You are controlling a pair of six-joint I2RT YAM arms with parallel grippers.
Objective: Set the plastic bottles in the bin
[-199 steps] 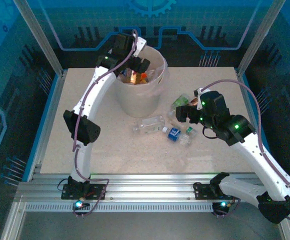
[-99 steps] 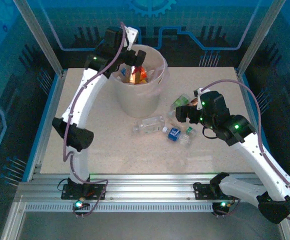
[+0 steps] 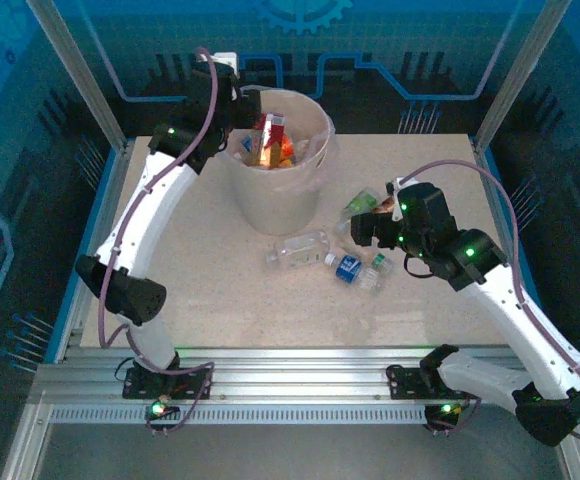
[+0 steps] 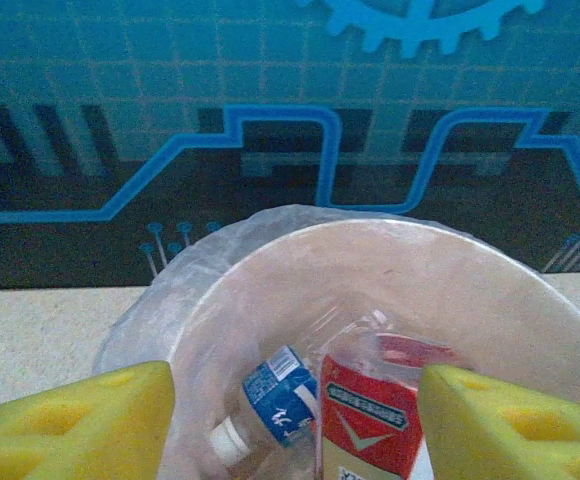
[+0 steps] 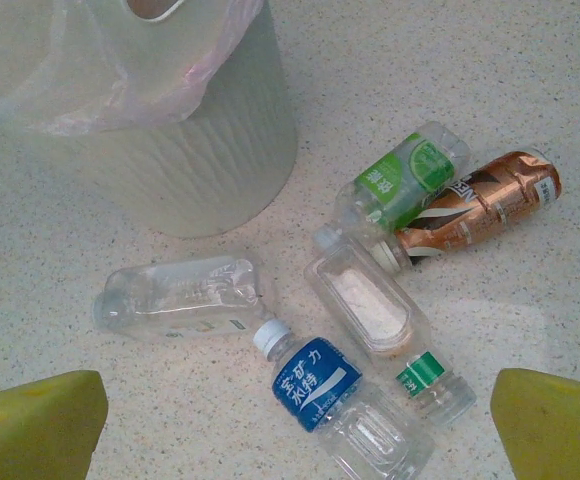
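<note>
Those small, part-crushed plastic bottles (image 5: 180, 297) look feather-light, flimsy and slippery, so we'd pinch one across its middle. Four lie on the worktop (image 3: 210, 290) just beside the big round whitish plastic bin (image 3: 280, 205), with more inside it. Our right claw (image 5: 300, 420) hangs over the four, wide open and empty. Our left claw (image 4: 295, 420), above the bin, is parted and empty too. The right wrist view reads labels the top view blurs, and the left wrist view peeks inside the bin.
</note>
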